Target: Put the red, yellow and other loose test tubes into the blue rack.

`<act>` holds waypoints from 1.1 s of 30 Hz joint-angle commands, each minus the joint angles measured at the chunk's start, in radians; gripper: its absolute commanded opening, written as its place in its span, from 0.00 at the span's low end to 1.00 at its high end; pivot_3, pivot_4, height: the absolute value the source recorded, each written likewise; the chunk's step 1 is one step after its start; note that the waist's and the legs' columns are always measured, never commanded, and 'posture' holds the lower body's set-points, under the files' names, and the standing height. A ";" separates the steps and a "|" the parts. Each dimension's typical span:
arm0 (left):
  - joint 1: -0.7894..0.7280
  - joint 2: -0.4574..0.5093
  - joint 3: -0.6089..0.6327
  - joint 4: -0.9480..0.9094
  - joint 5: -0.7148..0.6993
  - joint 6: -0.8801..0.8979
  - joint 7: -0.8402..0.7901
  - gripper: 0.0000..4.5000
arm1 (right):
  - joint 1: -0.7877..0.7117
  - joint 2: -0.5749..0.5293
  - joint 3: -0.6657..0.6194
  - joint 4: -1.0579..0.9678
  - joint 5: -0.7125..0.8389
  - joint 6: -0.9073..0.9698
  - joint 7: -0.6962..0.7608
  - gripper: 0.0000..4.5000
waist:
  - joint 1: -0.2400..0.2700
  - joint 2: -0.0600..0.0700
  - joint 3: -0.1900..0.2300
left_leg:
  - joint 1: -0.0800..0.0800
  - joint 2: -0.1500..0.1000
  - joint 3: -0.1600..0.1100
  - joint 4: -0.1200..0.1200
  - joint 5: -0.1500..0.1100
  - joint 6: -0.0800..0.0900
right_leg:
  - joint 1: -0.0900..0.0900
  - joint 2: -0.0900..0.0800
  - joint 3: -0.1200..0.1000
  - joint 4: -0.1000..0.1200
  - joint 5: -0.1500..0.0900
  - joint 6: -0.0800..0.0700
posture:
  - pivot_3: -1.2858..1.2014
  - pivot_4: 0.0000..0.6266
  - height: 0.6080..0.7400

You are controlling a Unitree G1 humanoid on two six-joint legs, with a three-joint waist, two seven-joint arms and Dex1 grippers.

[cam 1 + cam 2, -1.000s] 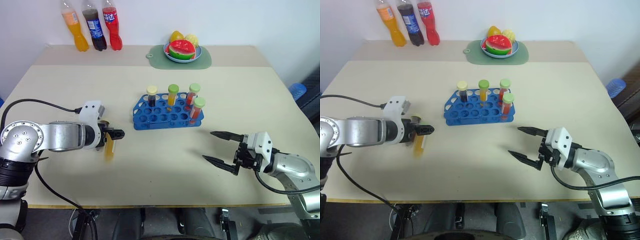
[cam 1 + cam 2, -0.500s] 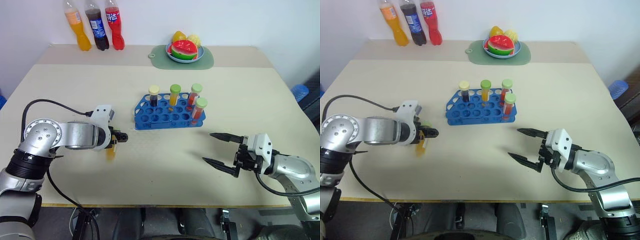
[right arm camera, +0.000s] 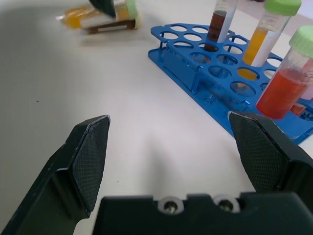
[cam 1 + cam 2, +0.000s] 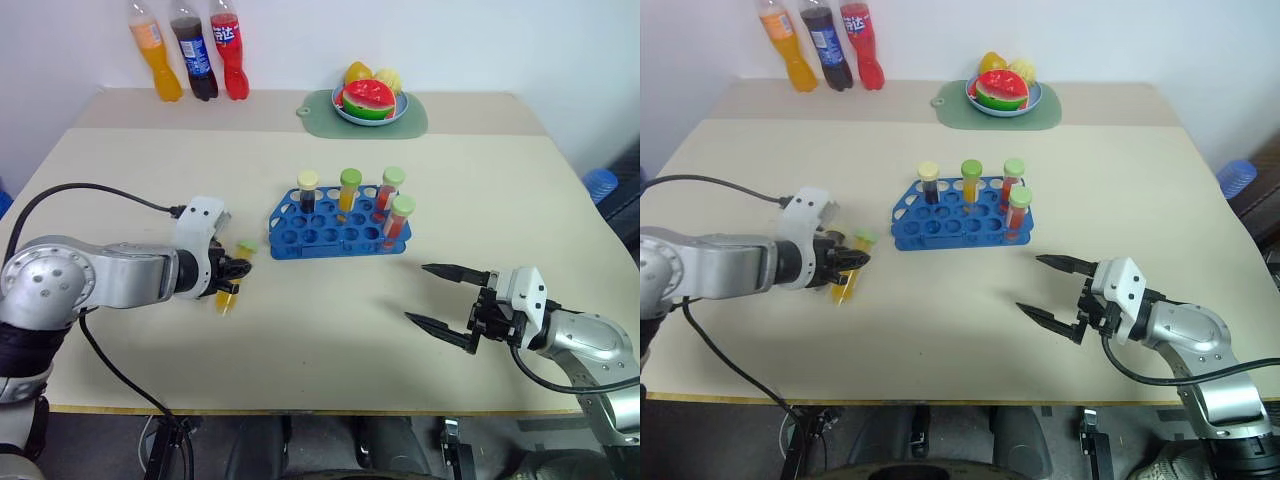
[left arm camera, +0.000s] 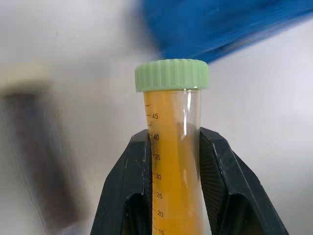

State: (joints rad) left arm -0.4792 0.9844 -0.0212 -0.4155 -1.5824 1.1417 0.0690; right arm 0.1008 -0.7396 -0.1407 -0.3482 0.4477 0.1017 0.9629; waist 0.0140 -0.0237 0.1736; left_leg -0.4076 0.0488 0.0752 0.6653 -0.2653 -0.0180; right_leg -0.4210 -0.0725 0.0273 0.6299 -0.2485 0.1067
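Pincer of the left arm (image 5: 171,196) pinching an orange-yellow test tube (image 5: 172,161) with green cap, just off the counter (image 4: 320,330), left of the blue rack (image 4: 335,232). Beside it, blurred, a dark tube with cream cap (image 5: 34,147). Four capped tubes upright in the rack: dark, yellow, two red. Right pincer (image 4: 447,307) spread wide, holding nothing, near the counter's front right, a little apart from the rack.

Both arms are chunky silver metal with white wrist housings, the left gripper (image 4: 236,270) and right gripper (image 4: 440,296) have black textured fingers, plus black cables trailing off each.
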 commanded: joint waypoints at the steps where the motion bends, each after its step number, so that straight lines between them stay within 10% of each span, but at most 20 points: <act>1: 0.023 -0.008 0.033 -0.071 0.287 -0.213 -0.384 0.16 | 0.014 0.013 -0.023 -0.039 0.000 -0.007 -0.021 0.95 | 0.000 0.000 0.000 | 0.000 0.000 0.000 0.000 0.000 0.000 | 0.000 0.000 0.000 -0.001 0.000 0.000 | 0.52 0.24 1.00; 8: 0.034 -0.246 -0.132 0.039 0.884 -0.769 -0.678 0.16 | 0.087 -0.008 -0.078 -0.096 0.008 0.016 -0.042 0.95 | 0.000 0.000 -0.001 | -0.001 0.000 0.000 0.000 -0.001 0.001 | 0.001 0.000 0.000 -0.002 0.000 0.000 | 0.52 0.24 1.00; 16: 0.042 -0.583 -0.222 0.307 1.199 -1.219 -0.770 0.16 | 0.171 -0.045 -0.192 -0.195 0.052 0.102 -0.051 0.95 | -0.001 0.000 -0.001 | -0.001 0.000 -0.002 0.001 -0.001 0.003 | 0.001 0.000 0.000 -0.002 0.000 0.000 | 0.52 0.24 1.00; 33: -0.057 -0.882 -0.205 0.709 1.466 -1.601 -0.695 0.16 | 0.308 -0.009 -0.338 -0.363 0.092 0.222 -0.118 0.95 | -0.001 -0.001 -0.001 | -0.001 0.000 -0.002 0.002 -0.002 0.005 | 0.002 0.000 0.000 -0.002 0.000 0.001 | 0.52 0.24 1.00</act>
State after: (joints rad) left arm -0.5143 0.1149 -0.2512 0.3111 -0.1180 -0.4303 -0.6503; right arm 0.4043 -0.7579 -0.4521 -0.6722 0.5273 0.3232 0.8553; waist 0.0132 -0.0243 0.1726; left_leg -0.4089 0.0488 0.0728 0.6674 -0.2678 -0.0131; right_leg -0.4192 -0.0725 0.0272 0.6281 -0.2480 0.1074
